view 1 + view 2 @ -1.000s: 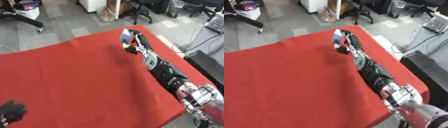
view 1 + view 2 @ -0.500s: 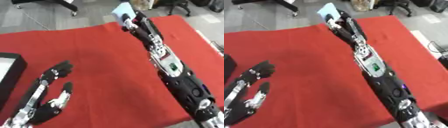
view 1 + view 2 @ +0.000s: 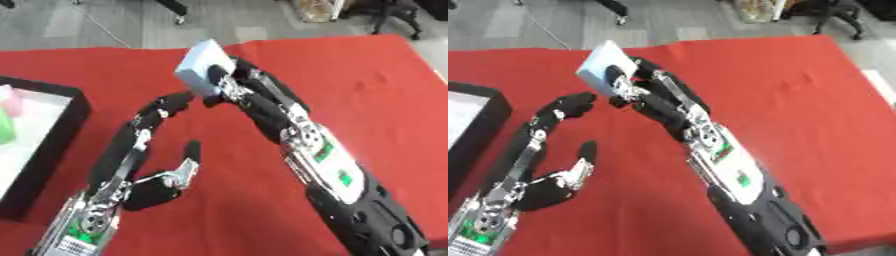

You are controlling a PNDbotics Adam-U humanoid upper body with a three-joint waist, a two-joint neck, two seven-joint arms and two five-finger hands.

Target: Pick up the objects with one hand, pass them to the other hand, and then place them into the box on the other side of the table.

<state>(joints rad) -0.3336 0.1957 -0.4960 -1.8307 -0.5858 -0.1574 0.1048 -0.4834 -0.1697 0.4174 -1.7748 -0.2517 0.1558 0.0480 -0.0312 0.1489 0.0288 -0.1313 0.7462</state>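
Observation:
My right hand is shut on a pale blue-white boxy object and holds it up over the middle of the red table. My left hand is open just below and left of it, fingers stretched up, fingertips close beneath the object without clearly touching it. The black box with a white inside sits at the table's left edge, holding a green and a pink thing.
The red cloth covers the whole table, its right edge near a white strip. Beyond the far edge are grey floor, office chair legs and a wicker-coloured item.
The right arm swung the object from the far right corner leftward to mid-table. The left hand barely moved. The camera also turned left, bringing the box into view.

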